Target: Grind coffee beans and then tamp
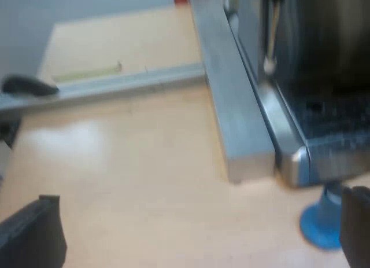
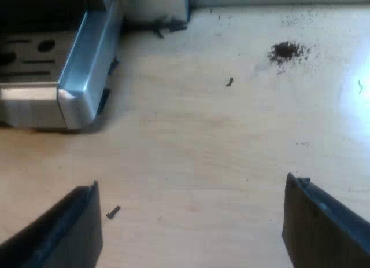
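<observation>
Left gripper (image 1: 193, 221): fingers spread wide, empty, low over the table (image 1: 133, 164); tamper (image 1: 321, 224) upright just beside one finger, at the machine (image 1: 324, 123) front corner, probably being lined up for a grasp. Right gripper (image 2: 191, 198): fingers spread wide, empty, waiting over the table; spilled grounds (image 2: 286, 50) beyond.

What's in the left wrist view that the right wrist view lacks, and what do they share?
Left wrist view: a blue tamper on the table by the espresso machine's corner, and a metal rail beside the machine. Right wrist view: spilled coffee grounds on the table. Both: the machine, the table, and an open gripper: left gripper, right gripper respectively.
</observation>
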Tool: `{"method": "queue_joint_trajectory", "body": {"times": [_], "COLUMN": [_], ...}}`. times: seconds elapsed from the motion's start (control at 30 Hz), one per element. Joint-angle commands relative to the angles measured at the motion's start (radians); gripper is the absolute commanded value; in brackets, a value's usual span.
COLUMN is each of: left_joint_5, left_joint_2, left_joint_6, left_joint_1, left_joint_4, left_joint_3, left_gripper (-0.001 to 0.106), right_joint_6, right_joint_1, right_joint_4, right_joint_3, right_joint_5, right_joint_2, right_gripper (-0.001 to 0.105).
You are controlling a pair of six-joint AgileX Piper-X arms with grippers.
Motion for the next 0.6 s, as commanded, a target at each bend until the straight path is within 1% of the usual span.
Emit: {"method": "queue_joint_trajectory", "body": {"times": [0.03,0.27,0.47,0.6], "left_joint_5": [0.029,0.037,0.037,0.037], "left_joint_2": [-0.138,-0.138,-0.136,-0.136], "left_joint_6": [-0.001,-0.001,-0.001,-0.001], "left_joint_1": [0.001,0.001,0.001,0.001], "left_joint_4": [-0.001,-0.012,-0.101,-0.102], "left_joint_3": [0.022,0.024,0.069,0.07], "left_gripper": [0.098,0.098,0.098,0.098], "right_joint_6": [-0.005,-0.005,-0.005,-0.005], "right_joint_1": [-0.002,-0.002,-0.002,-0.002], "right_joint_4": [-0.003,-0.009,-0.009,-0.009], "right_joint_3": [0.013,0.016,0.016,0.016], "right_joint_5": [-0.013,-0.013,-0.013,-0.013], "right_joint_2": [-0.046,-0.044,-0.044,-0.044], "right_gripper": [0.067,0.067,0.067,0.067]}}
